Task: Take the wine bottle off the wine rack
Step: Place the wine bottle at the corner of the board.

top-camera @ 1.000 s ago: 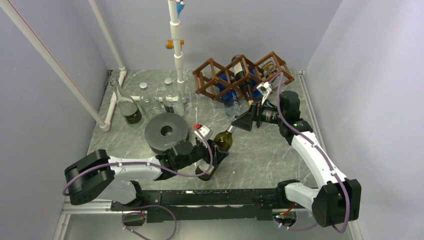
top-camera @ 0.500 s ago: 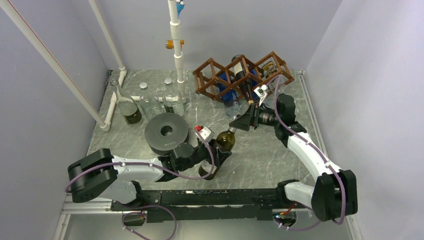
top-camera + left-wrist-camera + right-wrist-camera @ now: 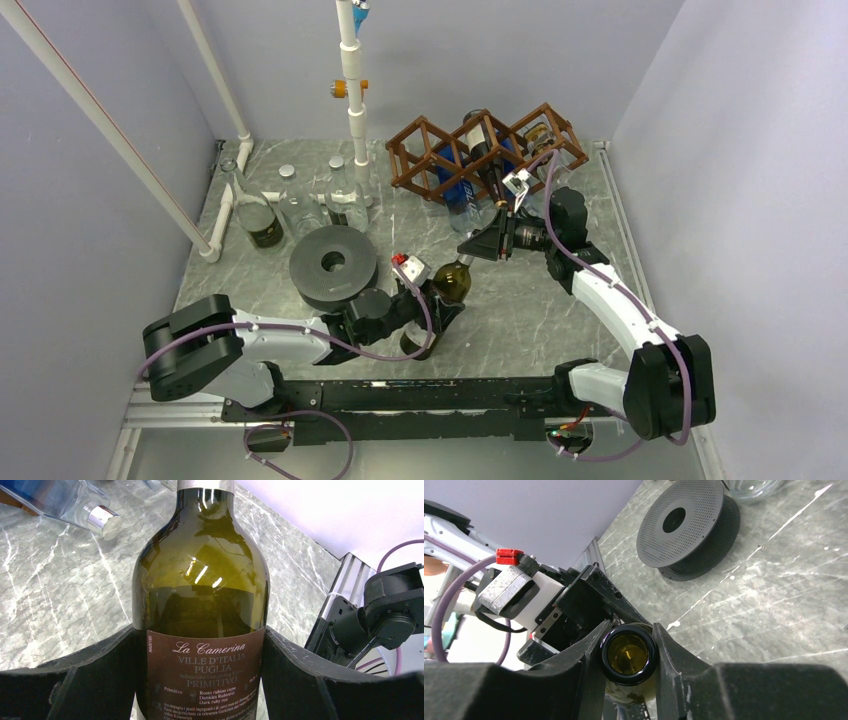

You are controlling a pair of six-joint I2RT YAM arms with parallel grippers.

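Observation:
The dark green wine bottle (image 3: 450, 283) with a brown label (image 3: 202, 595) is off the rack and tilted above the table's middle. My left gripper (image 3: 428, 318) is shut on the middle of its body, both pads pressed against the label's sides (image 3: 200, 632). My right gripper (image 3: 470, 250) is shut on the bottle's neck just below the open mouth (image 3: 629, 654), one finger on each side. The brown wooden wine rack (image 3: 420, 160) stands at the back right. A dark bottle (image 3: 485, 150) and a blue-labelled clear bottle (image 3: 462, 190) lie in its cells.
A grey perforated spool (image 3: 333, 263) lies left of the bottle, close to my left wrist. Glass flasks and jars (image 3: 262, 222) stand at the back left by white pipes (image 3: 350, 90). A clear bottle's silver cap (image 3: 102, 521) points out of the rack.
My right gripper has shut on the bottle's neck. The left arm still holds the bottle, shifted slightly.

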